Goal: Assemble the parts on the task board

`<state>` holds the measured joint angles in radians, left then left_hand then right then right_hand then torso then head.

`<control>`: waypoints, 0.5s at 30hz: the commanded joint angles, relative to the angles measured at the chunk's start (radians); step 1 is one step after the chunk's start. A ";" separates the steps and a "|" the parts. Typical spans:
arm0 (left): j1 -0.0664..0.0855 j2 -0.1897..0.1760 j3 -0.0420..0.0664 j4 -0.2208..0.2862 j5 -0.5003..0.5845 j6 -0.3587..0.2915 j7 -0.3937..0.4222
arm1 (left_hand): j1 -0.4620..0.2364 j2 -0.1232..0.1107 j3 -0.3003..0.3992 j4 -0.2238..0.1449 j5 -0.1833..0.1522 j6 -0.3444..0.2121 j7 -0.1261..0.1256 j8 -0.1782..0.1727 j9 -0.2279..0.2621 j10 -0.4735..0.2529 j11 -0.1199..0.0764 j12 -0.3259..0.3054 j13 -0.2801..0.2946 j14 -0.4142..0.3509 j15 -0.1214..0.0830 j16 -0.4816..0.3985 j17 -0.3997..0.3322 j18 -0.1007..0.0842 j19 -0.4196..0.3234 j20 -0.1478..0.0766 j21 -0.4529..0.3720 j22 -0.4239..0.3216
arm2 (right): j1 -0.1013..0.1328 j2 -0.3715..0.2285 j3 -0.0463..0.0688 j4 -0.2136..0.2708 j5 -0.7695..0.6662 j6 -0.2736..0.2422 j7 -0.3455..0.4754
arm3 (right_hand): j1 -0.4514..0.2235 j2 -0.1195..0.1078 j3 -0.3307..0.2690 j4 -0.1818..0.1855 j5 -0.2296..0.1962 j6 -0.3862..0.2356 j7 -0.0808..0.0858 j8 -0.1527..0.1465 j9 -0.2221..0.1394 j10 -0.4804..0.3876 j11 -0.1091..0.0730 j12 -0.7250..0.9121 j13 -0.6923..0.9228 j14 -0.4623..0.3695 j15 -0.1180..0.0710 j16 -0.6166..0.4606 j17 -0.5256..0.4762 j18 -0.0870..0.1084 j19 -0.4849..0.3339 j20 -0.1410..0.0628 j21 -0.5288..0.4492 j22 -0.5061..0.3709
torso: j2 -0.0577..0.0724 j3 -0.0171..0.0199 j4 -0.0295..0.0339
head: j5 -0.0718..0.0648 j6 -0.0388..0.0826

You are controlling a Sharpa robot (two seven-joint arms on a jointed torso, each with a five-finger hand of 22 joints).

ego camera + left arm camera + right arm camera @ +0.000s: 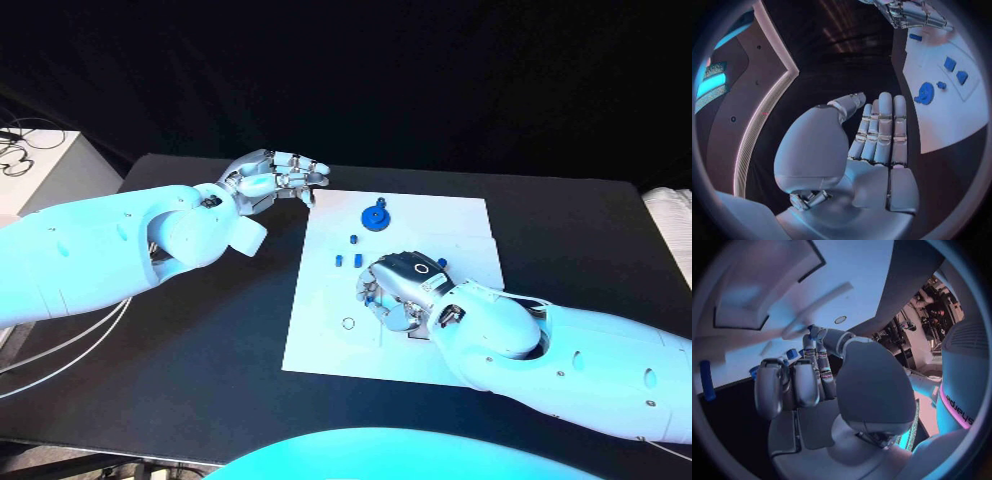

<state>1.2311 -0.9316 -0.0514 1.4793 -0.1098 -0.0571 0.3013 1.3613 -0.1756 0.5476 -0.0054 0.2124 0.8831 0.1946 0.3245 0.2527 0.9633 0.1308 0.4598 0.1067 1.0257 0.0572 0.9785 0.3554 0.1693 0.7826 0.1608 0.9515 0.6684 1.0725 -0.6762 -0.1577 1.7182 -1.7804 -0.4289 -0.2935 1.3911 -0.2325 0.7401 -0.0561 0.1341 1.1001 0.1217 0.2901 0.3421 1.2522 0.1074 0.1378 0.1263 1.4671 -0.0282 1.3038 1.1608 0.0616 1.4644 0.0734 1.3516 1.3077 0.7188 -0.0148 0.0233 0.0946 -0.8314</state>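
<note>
The white task board (335,345) lies in the middle of the black table. A round blue part (376,216) (925,93) sits near its far edge, and small blue pegs (355,240) lie below it. My right hand (408,290) (811,375) is over the board's middle, fingers curled. Thumb and a fingertip meet on a small blue part (810,329), with more blue pieces (792,354) close by. My left hand (274,180) (879,135) hovers off the board's far left corner with slightly bent fingers, holding nothing.
A white box (58,165) with cables stands at the table's far left. A pale object (668,220) lies at the right edge. A small ring mark (349,323) shows on the board's near left. A blue peg (706,380) lies apart from the others.
</note>
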 commanded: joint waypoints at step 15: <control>0.000 -0.001 0.001 0.005 -0.002 0.017 -0.003 | -0.001 0.005 -0.007 0.002 0.006 -0.005 0.000 -0.005 -0.001 -0.006 -0.001 -0.005 -0.002 -0.002 0.001 -0.008 -0.002 0.014 0.007 -0.001 -0.009 -0.002 | -0.008 0.003 -0.004 -0.009 -0.016 0.032 -0.008 | -0.015 0.014 0.001 -0.003 0.007 -0.004 0.003 -0.004 0.001 0.063 -0.058 -0.009 0.017 0.018 -0.003 -0.020 -0.027 -0.006 0.012 -0.005 -0.032 0.141 | -0.001 0.0000 -0.0014 | 0.000 -0.001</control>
<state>1.2311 -0.9331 -0.0514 1.4806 -0.1101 -0.0561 0.2967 1.3613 -0.1756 0.5476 -0.0054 0.2124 0.8831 0.1946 0.3245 0.2528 0.9633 0.1307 0.4598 0.1059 1.0257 0.0572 0.9744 0.3546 0.1694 0.7826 0.1608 0.9467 0.6672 1.0696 -0.6720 -0.1574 1.7146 -1.7917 -0.4258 -0.2966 1.3837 -0.2251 0.7398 -0.0561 0.1336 1.1001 0.1217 0.2901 0.3419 1.2540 0.1093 0.1310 0.1264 1.4671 -0.0281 1.2900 1.1413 0.0615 1.4644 0.0734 1.3290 1.3075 0.7180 -0.0148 0.0227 0.0955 -0.8324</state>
